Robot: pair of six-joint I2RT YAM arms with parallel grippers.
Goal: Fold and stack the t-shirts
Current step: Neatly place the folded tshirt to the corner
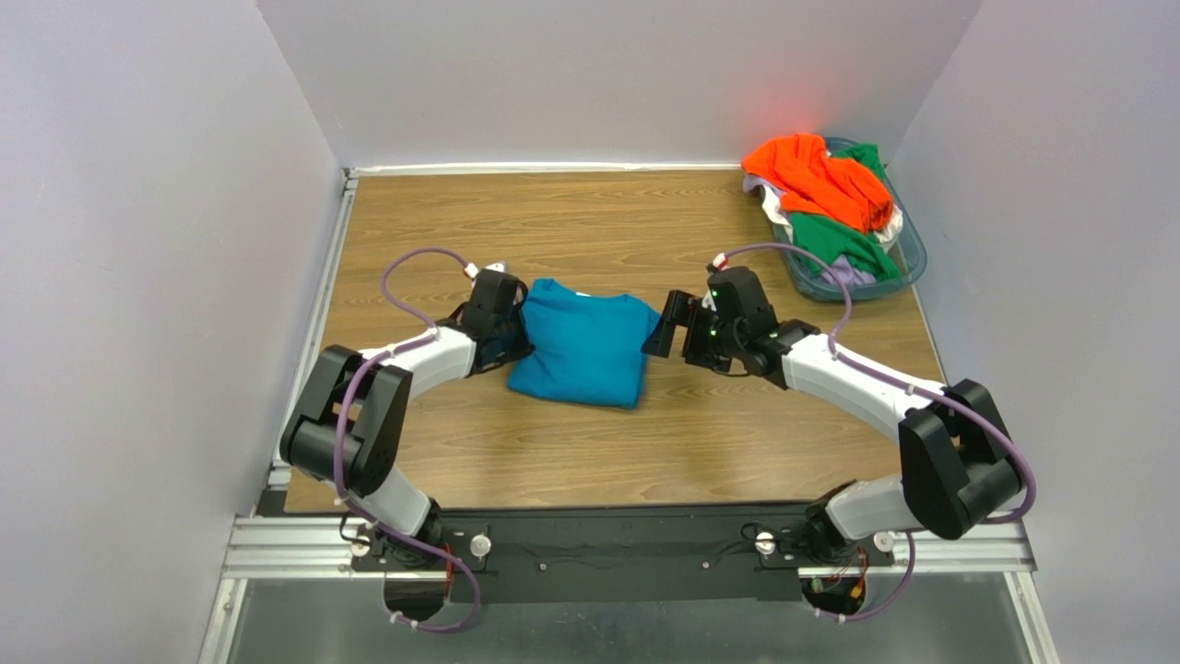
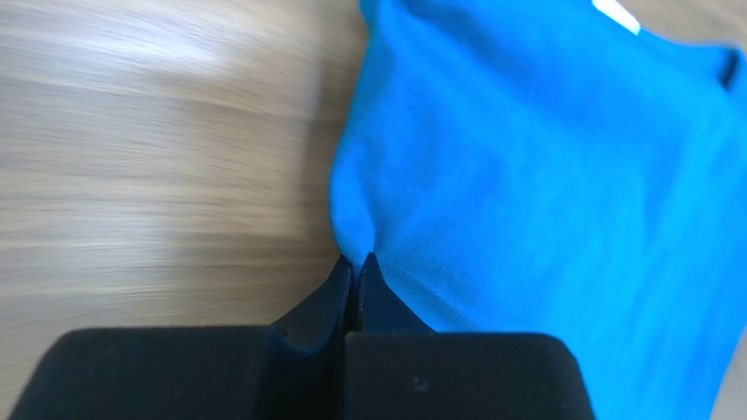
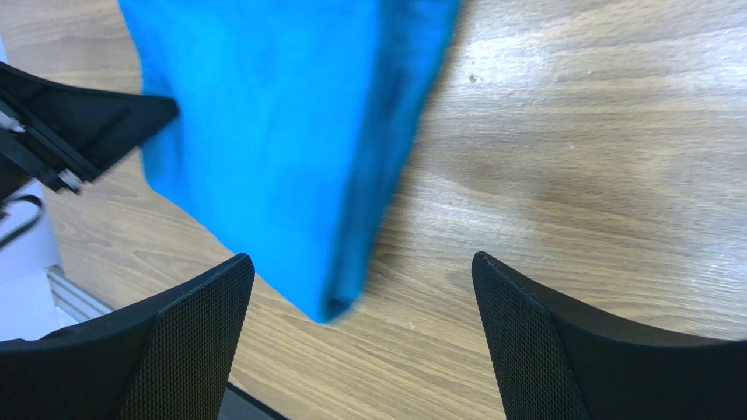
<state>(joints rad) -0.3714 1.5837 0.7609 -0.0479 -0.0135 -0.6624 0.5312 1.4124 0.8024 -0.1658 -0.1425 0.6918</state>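
A folded teal-blue t-shirt lies on the wooden table between the two grippers. My left gripper is at its left edge, shut on a pinch of the blue cloth; the white neck label shows at the far side. My right gripper is open and empty just right of the shirt; the folded corner lies between its fingers, untouched. Orange, green and pale shirts are piled at the back right.
The pile sits in a clear bluish plastic basket at the table's back right corner. White walls close in the table on the left, back and right. The left arm's body shows beyond the shirt in the right wrist view.
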